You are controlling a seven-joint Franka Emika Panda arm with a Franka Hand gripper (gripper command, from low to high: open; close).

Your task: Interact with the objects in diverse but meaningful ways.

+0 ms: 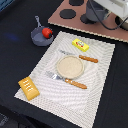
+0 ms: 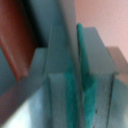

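Place setting on a pale woven mat (image 1: 95,65) over a dark bench (image 1: 15,55). Tomato (image 1: 47,32): a small, round, glossy red toy sitting inside the grey pan (image 1: 40,37) at the mat's far left corner; probably light, rigid and slippery, so best taken across its widest part. The pan is shallow, with a thin handle pointing away, which looks like the natural hold. Packet (image 1: 80,44): yellow, flat, printed, lying near the mat's far edge; likely light, to be pinched by its edges. Loaf (image 1: 28,87): golden, blocky, scored on top, at the mat's near left corner; its parallel long sides suit a firm grip. A tan plate (image 1: 69,66) lies at the centre between a fork (image 1: 67,80) and knife (image 1: 81,56), both orange-handled. No sausage can be made out. The arm is barely in view at the far right in the exterior view; the wrist view is a close blur of grey and teal surfaces, so whether the fingers are spread or pressed together cannot be told
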